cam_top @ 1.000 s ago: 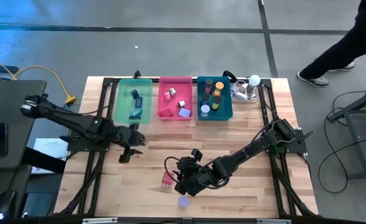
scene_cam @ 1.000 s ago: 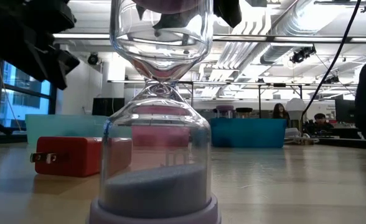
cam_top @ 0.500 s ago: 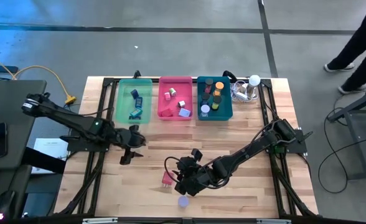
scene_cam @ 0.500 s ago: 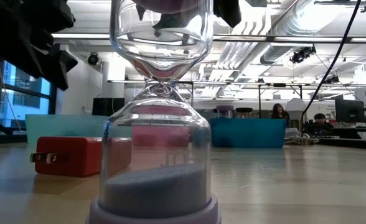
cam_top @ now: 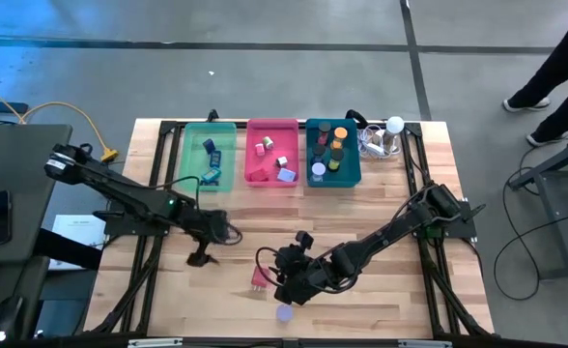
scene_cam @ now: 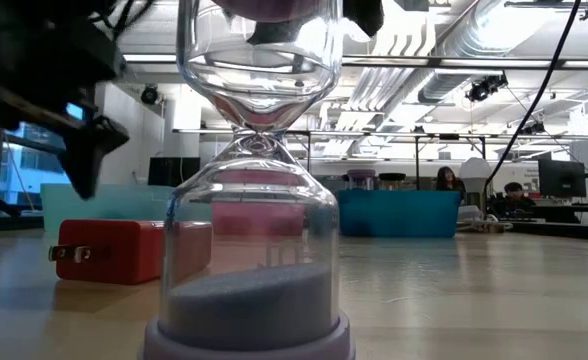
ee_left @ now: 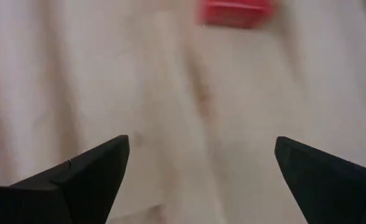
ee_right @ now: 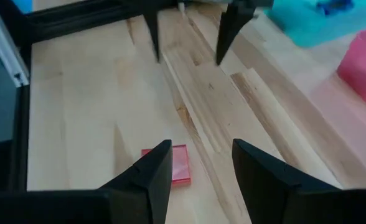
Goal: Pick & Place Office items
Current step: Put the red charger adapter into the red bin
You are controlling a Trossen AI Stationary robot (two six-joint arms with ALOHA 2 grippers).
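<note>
An hourglass [scene_cam: 257,180] with lavender sand fills the centre of the low view, upright on the table [cam_top: 381,300]; from above it shows as a lavender disc at lower centre. Just behind it, at centre-left, lies the red block [cam_top: 259,278], its prongs pointing left in the low view. The right gripper [cam_top: 286,275] hangs just right of the block, fingers partly apart and holding nothing. The left gripper [cam_top: 201,253], fingers spread wide and empty, sits left of centre, and the block lies to its lower right. The right arm is plainly nearer, so the block looks the likelier next pick. Far off, along the top, stand the green [cam_top: 189,155], pink [cam_top: 254,153] and teal [cam_top: 355,155] trays holding small pieces.
</note>
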